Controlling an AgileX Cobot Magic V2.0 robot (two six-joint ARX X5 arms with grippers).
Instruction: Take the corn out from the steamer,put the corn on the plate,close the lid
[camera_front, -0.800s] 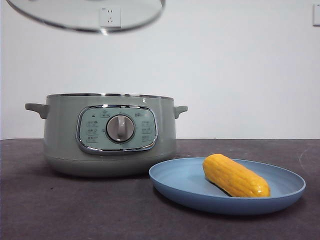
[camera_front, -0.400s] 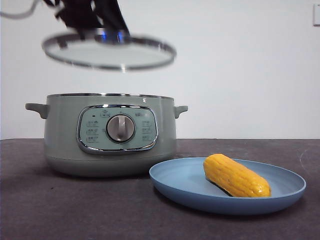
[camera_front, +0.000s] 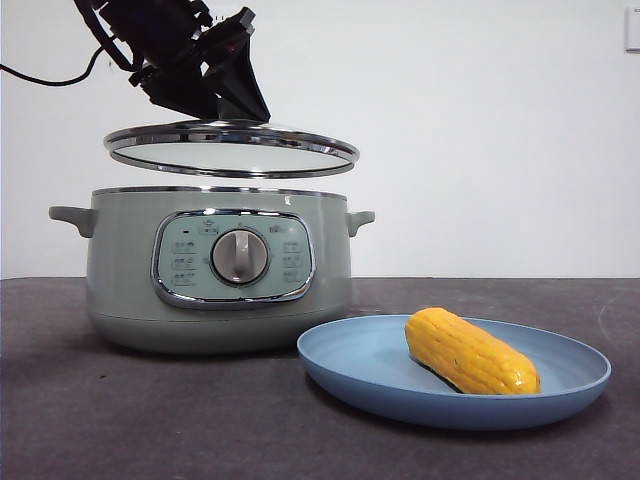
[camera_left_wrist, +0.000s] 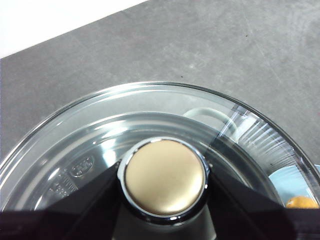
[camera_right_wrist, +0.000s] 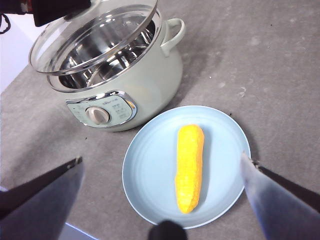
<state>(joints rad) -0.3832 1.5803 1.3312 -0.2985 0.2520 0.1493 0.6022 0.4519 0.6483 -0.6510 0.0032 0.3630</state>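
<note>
We see the left gripper (camera_left_wrist: 165, 220) clamping the lid (camera_front: 231, 148) above the steamer (camera_front: 215, 270); both wrist views show its steel bowl. One corn (camera_right_wrist: 188, 168), one plate (camera_right_wrist: 150, 165). Right gripper (camera_right_wrist: 162, 165) open.

Glass lid (camera_front: 231, 150) just above open steamer (camera_front: 215, 270), corn (camera_front: 470, 351) lying on plate (camera_front: 360, 370)

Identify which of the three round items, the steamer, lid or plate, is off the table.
The lid: the left tool holds it by its knob above the steamer. The plate rests on the table.
</note>
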